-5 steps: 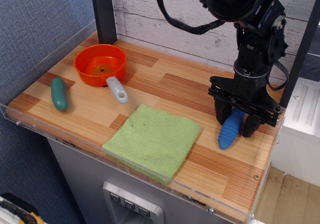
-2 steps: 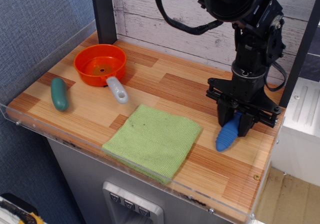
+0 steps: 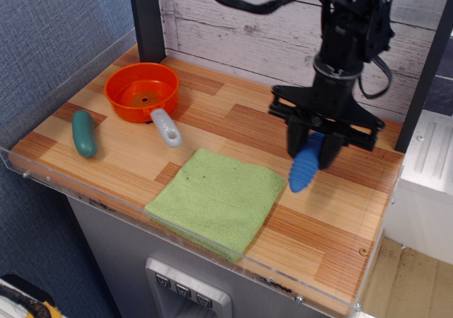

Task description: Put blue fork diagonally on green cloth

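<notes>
The blue fork (image 3: 304, 168) hangs from my gripper (image 3: 311, 150) with its ribbed blue handle pointing down and left. Its upper end is held between the fingers. The gripper is shut on the fork and holds it above the wooden table, just right of the green cloth's right corner. The green cloth (image 3: 216, 197) lies flat near the table's front edge, roughly square to it.
An orange pan (image 3: 141, 91) with a grey handle (image 3: 167, 127) sits at the back left. A teal pickle-shaped thing (image 3: 83, 133) lies at the left. A clear acrylic rim (image 3: 184, 236) runs along the table's front and left edges. A dark post (image 3: 146, 17) stands behind the pan.
My gripper has lifted the blue fork off the table and carried it left and up, toward the cloth's right corner. Nothing else has moved.
</notes>
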